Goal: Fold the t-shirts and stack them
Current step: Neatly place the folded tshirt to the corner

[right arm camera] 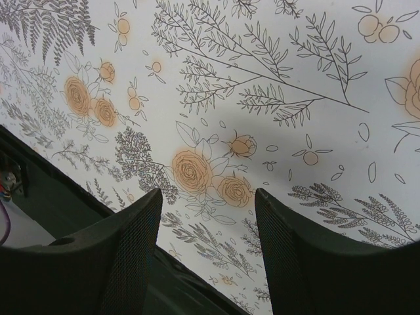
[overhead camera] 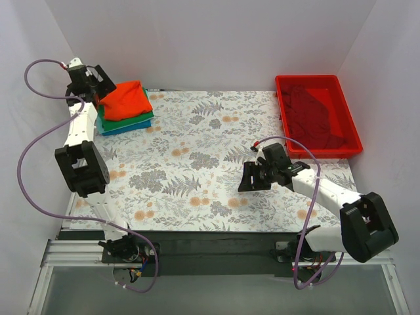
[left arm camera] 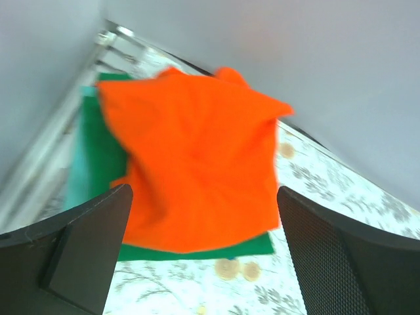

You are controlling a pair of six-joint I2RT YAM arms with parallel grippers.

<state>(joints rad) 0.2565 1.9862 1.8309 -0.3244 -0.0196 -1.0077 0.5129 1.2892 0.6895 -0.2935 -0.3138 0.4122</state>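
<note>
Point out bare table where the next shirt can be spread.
The middle of the table, between the shirt stack and the red bin, lies bare. Crowded: far-left corner, stack plus left tool; near right, the right tool.

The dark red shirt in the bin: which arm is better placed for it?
Probably right: the right gripper, open and empty, is nearer the red bin; the left gripper hovers at the far-left stack.

walls: plain pale grey wall panels [overhead camera: 210,39] closing the back and both sides | surface: white tablecloth printed with grey ferns and orange blossoms [overhead camera: 197,170], lying flat | near edge: black strip [overhead camera: 216,244], then silver metal rail [overhead camera: 52,252] | light: soft, even, faint shadows
</note>
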